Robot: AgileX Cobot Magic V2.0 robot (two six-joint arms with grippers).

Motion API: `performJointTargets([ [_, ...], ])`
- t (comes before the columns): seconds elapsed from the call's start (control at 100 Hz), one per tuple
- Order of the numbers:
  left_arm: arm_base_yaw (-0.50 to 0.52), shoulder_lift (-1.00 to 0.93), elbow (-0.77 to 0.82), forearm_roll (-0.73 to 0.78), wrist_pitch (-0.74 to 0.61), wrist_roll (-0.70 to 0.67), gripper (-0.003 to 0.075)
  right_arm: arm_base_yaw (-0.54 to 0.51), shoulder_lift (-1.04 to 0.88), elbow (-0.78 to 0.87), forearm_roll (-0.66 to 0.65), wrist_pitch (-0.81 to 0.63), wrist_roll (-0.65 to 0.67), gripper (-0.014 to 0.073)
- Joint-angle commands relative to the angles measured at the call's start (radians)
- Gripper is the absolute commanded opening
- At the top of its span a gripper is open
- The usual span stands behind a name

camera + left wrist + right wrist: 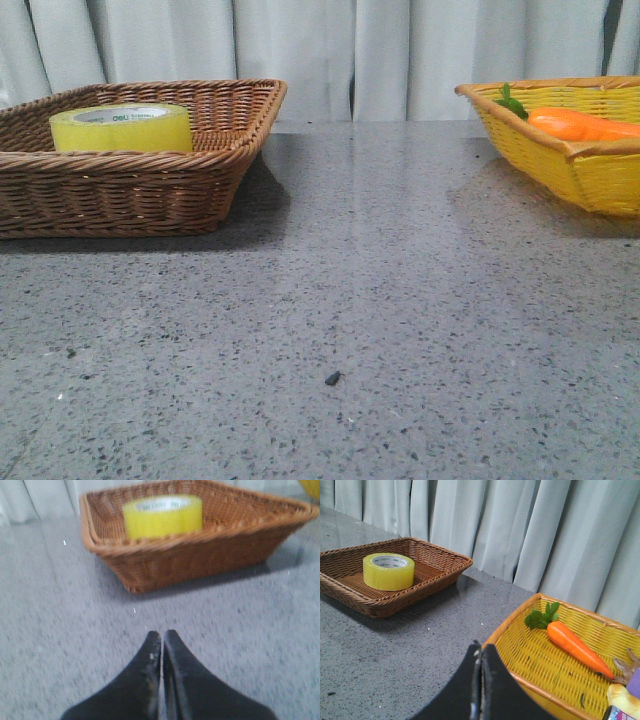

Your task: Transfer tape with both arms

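The tape (121, 128) lies flat in the brown basket (230, 150) at the table's far left corner, judged light, rigid, slick-sided, best pinched across wall and core; left gripper (161, 639) and right gripper (480, 652) both clenched, empty.

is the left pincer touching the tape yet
Apart. The left wrist view shows the shut left pincer over bare table, well short of the tape in the brown basket.
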Motion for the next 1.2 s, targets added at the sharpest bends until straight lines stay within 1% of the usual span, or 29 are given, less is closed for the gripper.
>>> performJointTargets([
  [0.0, 0.002, -0.029, 0.010, -0.026, -0.032, -0.015, -0.0021, 0.001, 0.016, -0.024, -0.008, -0.082, 0.002, -0.0067],
  [1.05, 0.002, -0.029, 0.010, -0.030, -0.032, -0.015, -0.0021, 0.001, 0.016, -0.019, -0.008, -0.084, 0.002, -0.0067],
  [1.12, 0.002, -0.029, 0.010, -0.030, -0.032, -0.015, -0.0021, 0.001, 0.016, 0.017, -0.054, -0.131, 0.002, -0.0067],
  [1.19, 0.002, -0.029, 0.010, -0.030, -0.032, -0.015, -0.0021, -0.012, 0.014, 0.096, -0.105, -0.258, 0.002, -0.0067],
])
